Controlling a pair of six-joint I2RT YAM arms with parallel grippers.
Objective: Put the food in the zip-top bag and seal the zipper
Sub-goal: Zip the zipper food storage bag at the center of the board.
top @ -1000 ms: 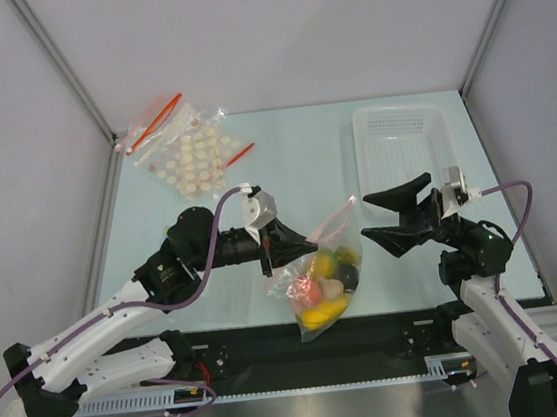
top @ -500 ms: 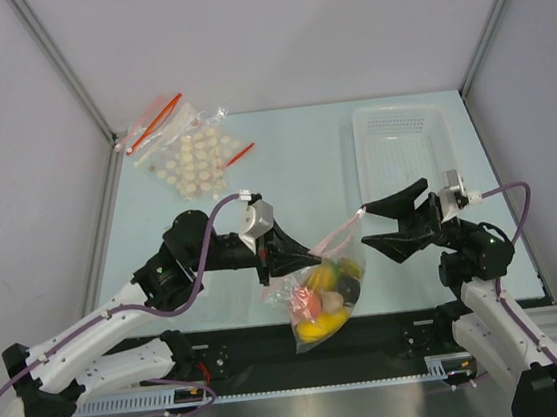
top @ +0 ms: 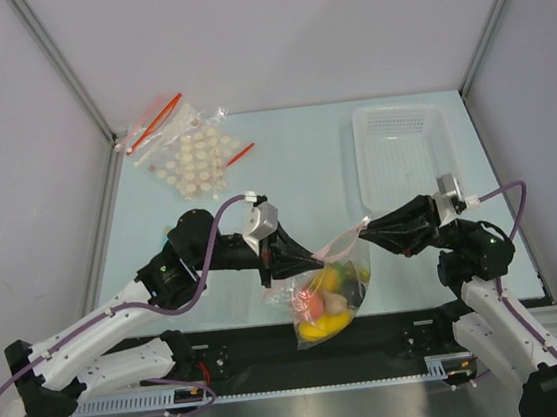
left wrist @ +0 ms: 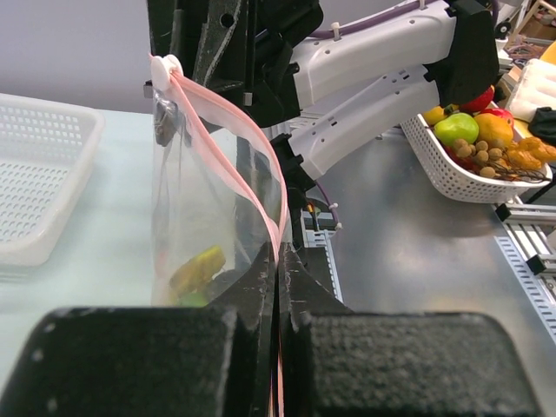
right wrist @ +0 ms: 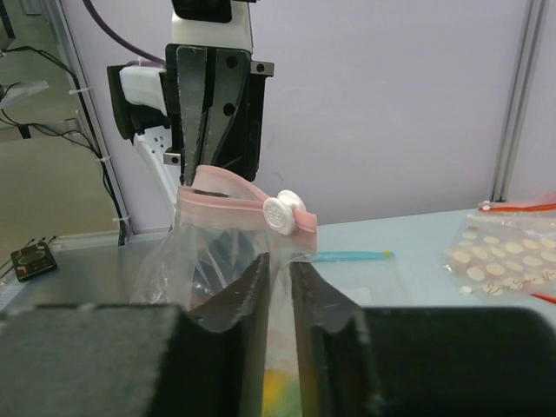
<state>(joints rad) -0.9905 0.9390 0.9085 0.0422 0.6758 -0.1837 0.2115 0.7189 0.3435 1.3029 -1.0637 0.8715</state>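
Right gripper has swung in and narrowed from spread wide onto the right end of the zip-top bag, which hangs between the arms over the table's near edge.
Left gripper is clenched on the zipper short of its left end. The right jaws are down to a slit around the film just under the white slider, and whether they bite yet cannot be told. The toy fruit lies in the bag's bottom and the mouth bows open. Sealing likely wants the strip pulled taut and level before the slider runs leftward. The white perforated basket sits far right, just behind the right arm; the bag of cream discs is well apart, far left.
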